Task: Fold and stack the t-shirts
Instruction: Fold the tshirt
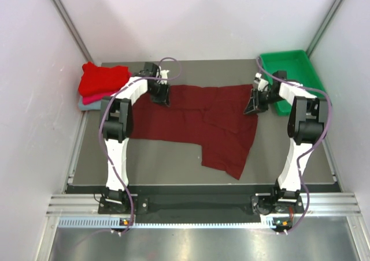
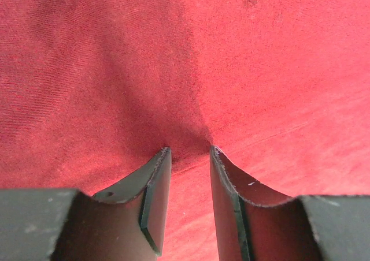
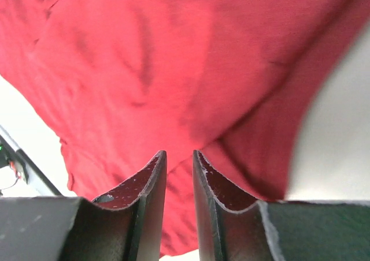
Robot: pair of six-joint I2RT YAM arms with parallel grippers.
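Note:
A dark maroon t-shirt (image 1: 196, 122) lies spread across the dark table, its lower right part hanging toward the front. My left gripper (image 1: 161, 96) is at the shirt's far left corner. In the left wrist view the cloth (image 2: 231, 53) puckers into that gripper's (image 2: 189, 148) tips, which are part open. My right gripper (image 1: 252, 106) is at the far right corner. There a fold of the cloth (image 3: 144, 59) runs between its narrow jaws (image 3: 179, 152). Folded t-shirts are stacked at the far left: bright red (image 1: 103, 79) on top, pink (image 1: 92, 99) and grey-blue (image 1: 87, 105) beneath.
A green plastic tray (image 1: 283, 56) stands at the far right corner, just behind the right arm. Bare table (image 1: 162, 157) shows in front of the shirt. White walls close in on both sides and at the back.

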